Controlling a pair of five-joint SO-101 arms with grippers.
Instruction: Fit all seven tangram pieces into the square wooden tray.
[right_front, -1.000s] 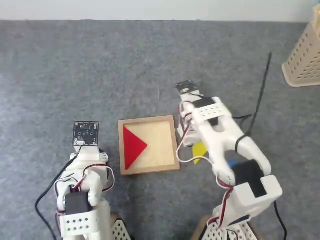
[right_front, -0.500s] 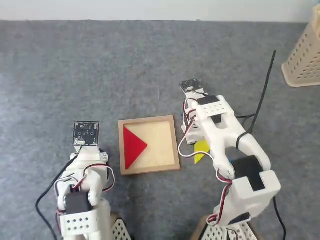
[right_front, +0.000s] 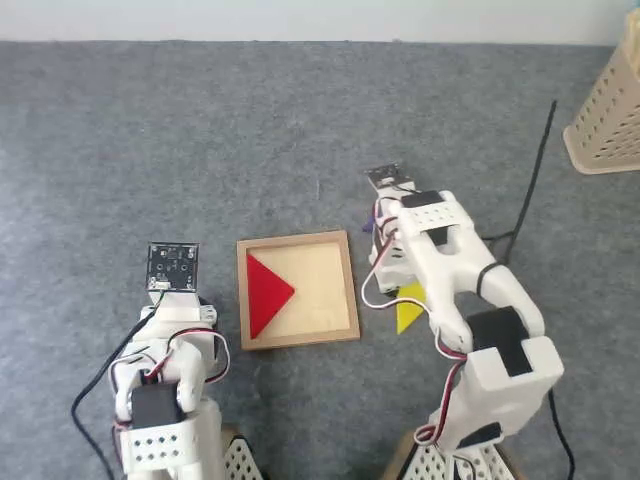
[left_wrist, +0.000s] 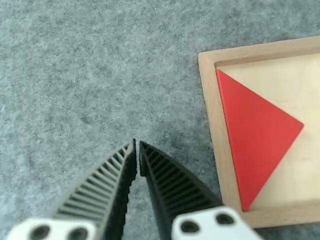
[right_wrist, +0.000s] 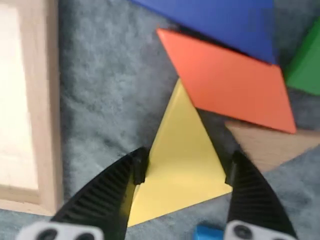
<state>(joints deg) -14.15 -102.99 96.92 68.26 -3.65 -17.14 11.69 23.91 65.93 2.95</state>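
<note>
Swinging slightly away from the square wooden tray (right_front: 296, 239), the right arm (right_front: 445, 260) now uncovers more of the yellow triangle (right_front: 407, 310) just beside the tray's right rim. The right jaws stand spread on either side of that triangle, gripping nothing. A smooth red triangle (right_front: 266, 290) lies flat in the tray's left half, and the left jaws are clenched empty over the grey counter (right_front: 150, 130) beside the tray.

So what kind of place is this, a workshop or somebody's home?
Probably a robotics test bench, not a home: a left arm and a right arm stand side by side on a grey carpeted tabletop, with a square wooden tray holding a red triangle and a yellow triangle beside it.
</note>
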